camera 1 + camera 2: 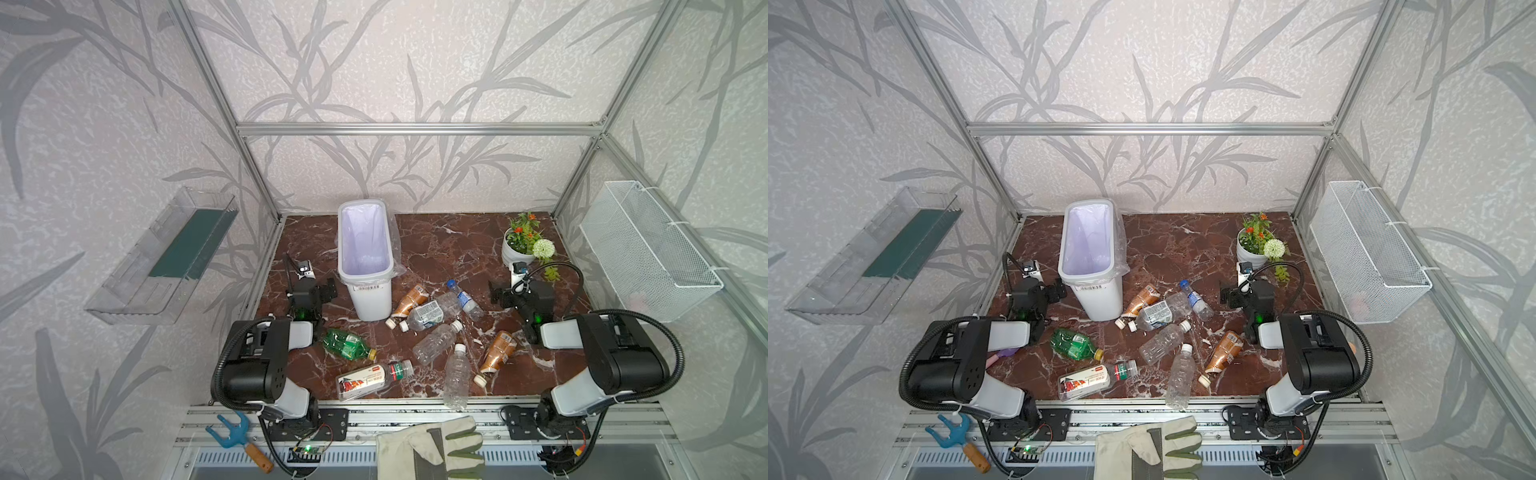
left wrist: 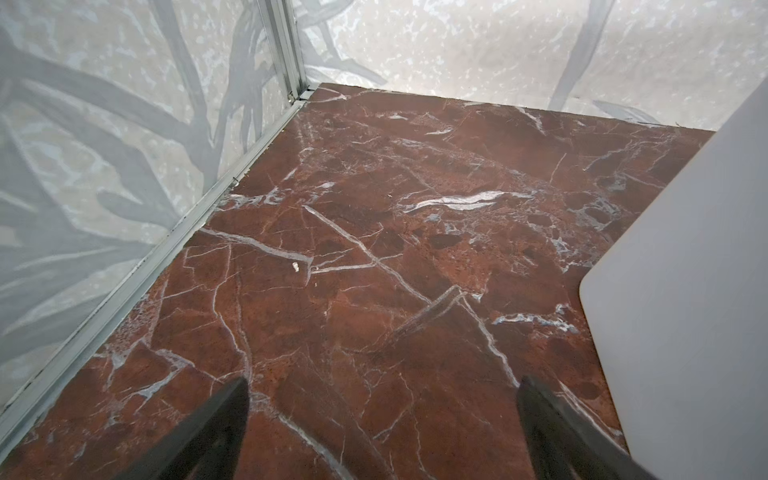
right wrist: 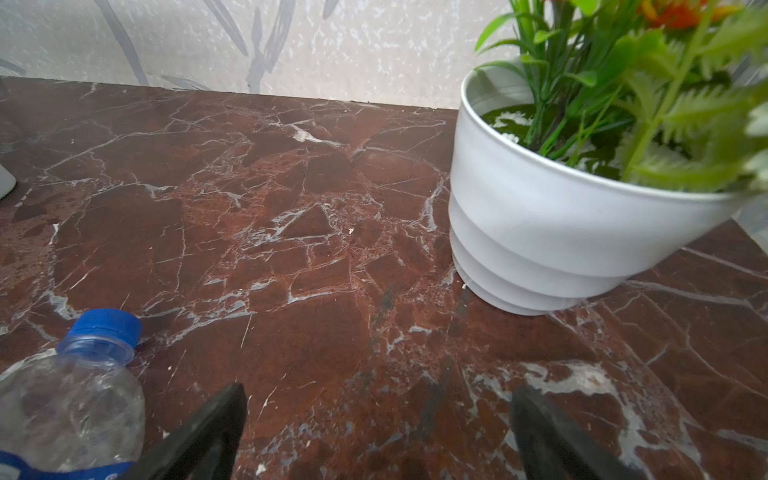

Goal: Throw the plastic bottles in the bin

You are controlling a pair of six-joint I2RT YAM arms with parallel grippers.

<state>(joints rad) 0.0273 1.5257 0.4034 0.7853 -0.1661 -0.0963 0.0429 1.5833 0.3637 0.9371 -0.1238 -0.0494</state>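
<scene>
Left fingers [image 2: 208, 440] and right fingers [image 3: 203, 440] stand wide, holding nothing.
Picking not begun: plastic bottles [image 1: 436, 343] lie on the counter [image 1: 449, 249] beside the bin [image 1: 372, 301]; next, probably, right fingers must lower around the near blue-capped bottle [image 3: 75, 399].

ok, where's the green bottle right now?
In both top views the green bottle lies on its side left of centre, between the bin and the red-and-white labelled bottle.

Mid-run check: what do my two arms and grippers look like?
The left arm and right arm have boxy black joints and white links, each looped by a black ribbed hose. A green light glows near each wrist. The left gripper and right gripper have black tapered fingers.
</scene>
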